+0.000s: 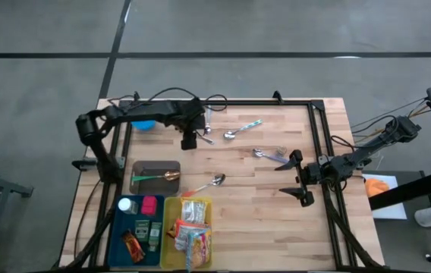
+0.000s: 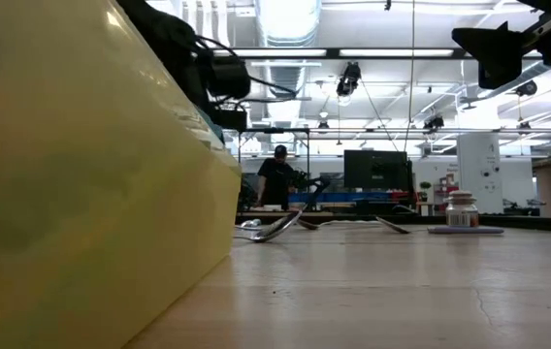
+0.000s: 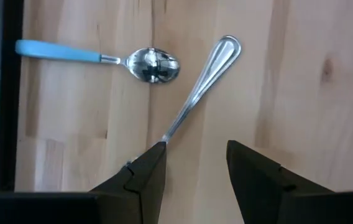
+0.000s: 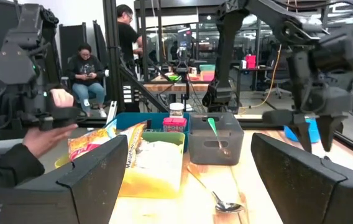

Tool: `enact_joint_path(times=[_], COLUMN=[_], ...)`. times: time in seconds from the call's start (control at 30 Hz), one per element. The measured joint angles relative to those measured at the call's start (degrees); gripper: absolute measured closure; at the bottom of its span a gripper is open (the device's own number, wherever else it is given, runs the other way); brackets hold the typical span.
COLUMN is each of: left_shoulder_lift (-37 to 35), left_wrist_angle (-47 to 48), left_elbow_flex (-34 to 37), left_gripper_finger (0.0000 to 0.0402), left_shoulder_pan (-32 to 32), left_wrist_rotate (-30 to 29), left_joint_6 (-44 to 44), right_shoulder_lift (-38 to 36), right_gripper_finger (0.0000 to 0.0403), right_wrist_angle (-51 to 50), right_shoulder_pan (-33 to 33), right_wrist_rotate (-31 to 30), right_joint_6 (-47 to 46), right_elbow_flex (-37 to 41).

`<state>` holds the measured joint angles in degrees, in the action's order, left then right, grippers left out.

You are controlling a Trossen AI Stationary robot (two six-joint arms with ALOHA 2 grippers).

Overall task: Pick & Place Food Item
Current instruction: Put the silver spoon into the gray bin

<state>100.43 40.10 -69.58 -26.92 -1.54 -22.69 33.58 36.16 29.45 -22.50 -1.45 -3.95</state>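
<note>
Food packets lie in a yellow bin at the table's near left; beside it a blue bin holds a small jar and other packaged items. My left gripper hangs over the far middle of the table, pointing steeply down, open, with bare wood in its gap. A metal spoon lies flat on the table there; its bowl end is hidden behind one finger. A blue-handled spoon lies next to it. My right gripper waits open at the right, level, above the table.
A grey bin holds a green-handled spoon. More spoons lie scattered on the wood. A black frame rims the table. A person's hand shows beyond the table's near edge; people stand in the room behind.
</note>
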Motion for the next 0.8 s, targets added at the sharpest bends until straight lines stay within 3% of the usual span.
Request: enact_joint_path(times=[0.8], left_shoulder_lift=[10.7], left_wrist_angle=[-0.1], left_elbow_flex=[-2.9], left_gripper_finger=[0.0232], left_shoulder_pan=[-3.8], left_wrist_rotate=[3.1], left_joint_6=[-3.0], right_shoulder_lift=[0.0], right_gripper_finger=[0.0064], right_wrist_angle=[0.0], right_shoulder_pan=[0.0], right_wrist_rotate=[0.0], right_joint_6=[0.0], right_elbow_flex=[0.0])
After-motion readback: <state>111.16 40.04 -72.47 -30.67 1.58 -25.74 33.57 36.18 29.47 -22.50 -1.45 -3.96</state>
